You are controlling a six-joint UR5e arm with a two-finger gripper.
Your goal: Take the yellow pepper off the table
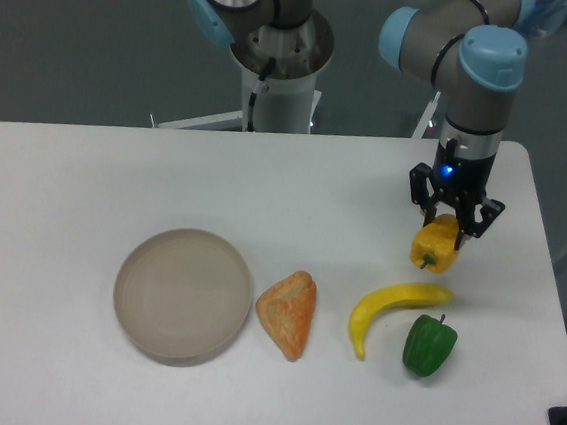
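- A white worktop (87, 164) with rounded corners fills most of the view, with grey floor behind it and the arm's round base standing at its far edge.
- The arm reaches over the right side of the worktop, its pincer (452, 221) pointing down at a slight tilt.
- The pincer's dark fingers are closed on the top of the yellow pepper (435, 247), one finger on each side of it.
- The yellow pepper hangs just under the pincer, tilted, with its green stem facing low and forward; whether its underside touches the worktop cannot be told.
- Lower in the view lies a curved yellow banana (387, 310).
- A green pepper (429, 346) sits just beside the banana's right end, nearer the front edge.
- An orange, wedge-shaped pastry-like item (289, 313) lies left of the banana.
- A round grey plate (183, 294) rests just beside that item, further left.
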